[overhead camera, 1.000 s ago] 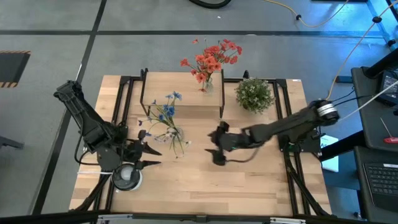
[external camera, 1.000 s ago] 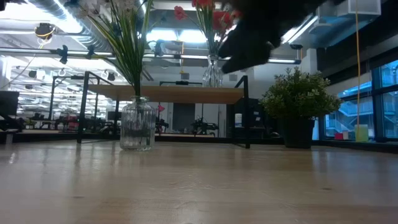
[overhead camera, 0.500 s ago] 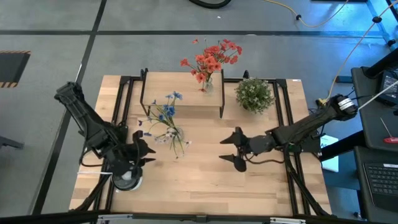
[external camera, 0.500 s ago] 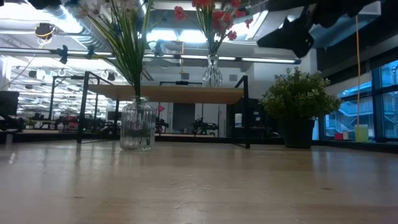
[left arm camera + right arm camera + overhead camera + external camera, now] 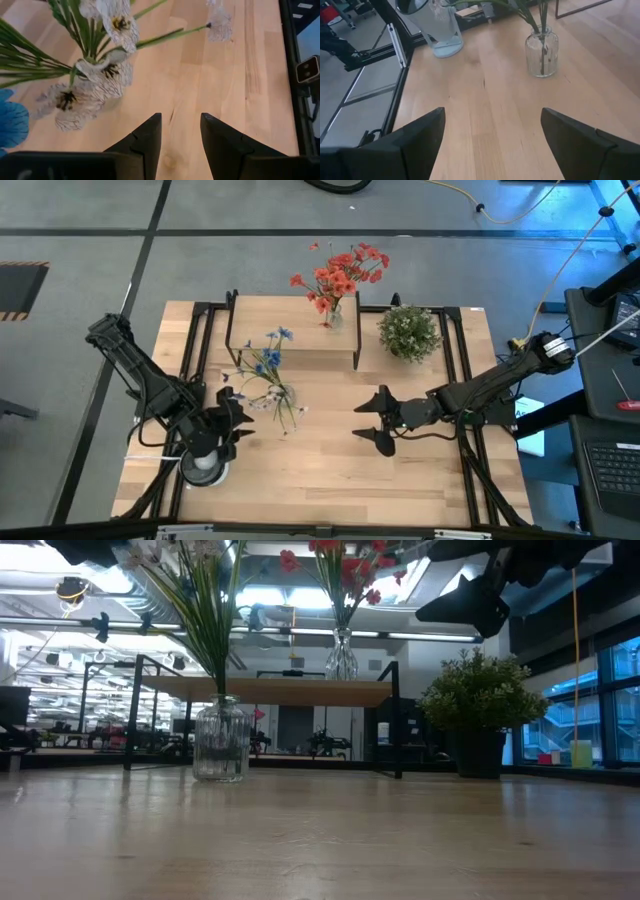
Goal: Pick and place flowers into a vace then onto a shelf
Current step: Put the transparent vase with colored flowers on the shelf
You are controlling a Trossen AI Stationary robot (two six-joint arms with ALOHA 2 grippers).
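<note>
A clear glass vase [image 5: 283, 396] [image 5: 221, 740] [image 5: 542, 49] stands on its base on the table and holds blue and white flowers [image 5: 266, 360] [image 5: 102, 75]. A second vase of red-orange flowers [image 5: 338, 275] [image 5: 342, 652] stands on the shelf [image 5: 293, 332] [image 5: 270, 690]. My left gripper [image 5: 243, 421] [image 5: 181, 131] hovers just to the left of the table vase, open by a narrow gap, with white blooms in front of it. My right gripper [image 5: 370, 420] [image 5: 492, 135] [image 5: 465, 605] hangs wide open above the table, to the right of that vase.
A bushy green plant in a dark pot [image 5: 409, 332] [image 5: 480, 715] stands right of the shelf. A round white object [image 5: 204, 466] sits near the left arm's base. Black frame rails [image 5: 463, 370] run along both table sides. Bare wood [image 5: 320, 475] lies toward the near edge.
My right gripper has drawn back from the table vase toward the table's right edge, staying open, and has held still for the last half second. My left gripper has stayed beside the vase, and its fingers have stayed the same distance apart.
</note>
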